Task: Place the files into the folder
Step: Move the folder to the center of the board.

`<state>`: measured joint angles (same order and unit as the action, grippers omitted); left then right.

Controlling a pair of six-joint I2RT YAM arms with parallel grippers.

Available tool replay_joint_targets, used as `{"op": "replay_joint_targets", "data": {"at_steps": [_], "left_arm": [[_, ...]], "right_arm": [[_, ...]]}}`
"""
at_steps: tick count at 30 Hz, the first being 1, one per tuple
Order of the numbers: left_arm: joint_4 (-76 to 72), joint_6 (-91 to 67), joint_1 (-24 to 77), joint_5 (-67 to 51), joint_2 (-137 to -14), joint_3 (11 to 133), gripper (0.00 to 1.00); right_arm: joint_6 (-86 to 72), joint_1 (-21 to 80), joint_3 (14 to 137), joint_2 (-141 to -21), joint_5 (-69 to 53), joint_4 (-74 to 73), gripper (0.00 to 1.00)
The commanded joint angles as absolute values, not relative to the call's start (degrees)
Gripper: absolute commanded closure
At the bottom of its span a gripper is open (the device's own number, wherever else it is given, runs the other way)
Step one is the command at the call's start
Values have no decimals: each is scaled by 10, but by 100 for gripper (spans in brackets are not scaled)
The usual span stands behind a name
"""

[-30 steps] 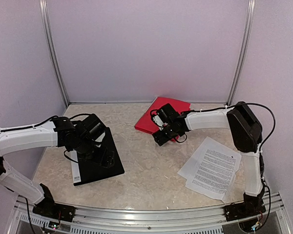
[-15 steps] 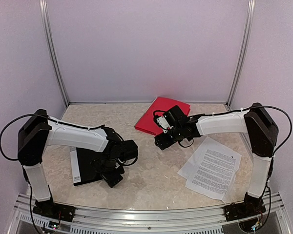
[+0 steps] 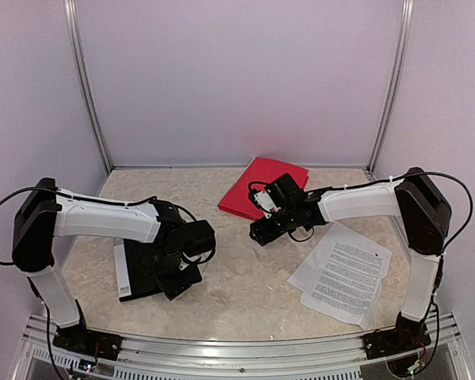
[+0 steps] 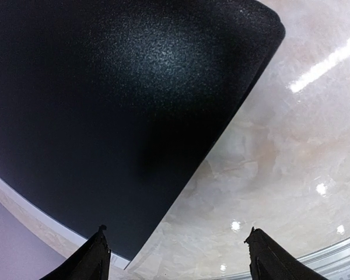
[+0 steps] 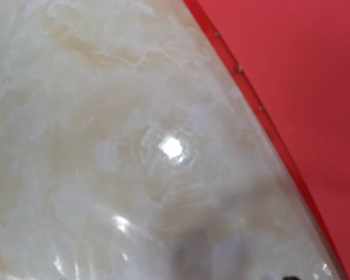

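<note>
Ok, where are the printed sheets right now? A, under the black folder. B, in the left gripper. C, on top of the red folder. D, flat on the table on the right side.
D: the printed sheets lie flat on the table at the right, clear of the red folder and the black folder.

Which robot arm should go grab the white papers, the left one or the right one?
Probably the right. The papers lie on its side, not far from the right gripper by the red folder. The left gripper sits far off over the black folder.
</note>
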<state>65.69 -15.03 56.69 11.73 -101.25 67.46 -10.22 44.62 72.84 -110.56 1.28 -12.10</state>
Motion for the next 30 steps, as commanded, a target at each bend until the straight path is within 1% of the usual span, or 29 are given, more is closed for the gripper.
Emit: {"op": "replay_joint_targets", "data": {"at_steps": [1, 6, 13, 15, 18, 24, 28, 30], "left_arm": [[674, -134, 563, 147, -1048, 690, 23], [669, -118, 543, 163, -1060, 685, 27], [660, -97, 523, 182, -1063, 676, 37], [660, -93, 524, 184, -1067, 674, 38], [660, -94, 526, 185, -1074, 673, 36], [657, -92, 534, 200, -1085, 671, 37], [657, -95, 539, 212, -1100, 671, 45], [654, -92, 544, 205, -1101, 670, 47]], "right_arm": [[-111, 451, 731, -1104, 7, -116, 23], [-114, 452, 725, -1104, 7, -116, 23], [-120, 455, 725, -1110, 4, -114, 23], [-121, 456, 727, -1112, 2, -114, 23], [-121, 457, 728, -1114, 2, -114, 23], [-121, 459, 725, -1115, 1, -113, 23], [-123, 459, 724, -1118, 2, -111, 23], [-124, 460, 724, -1119, 2, -111, 23]]}}
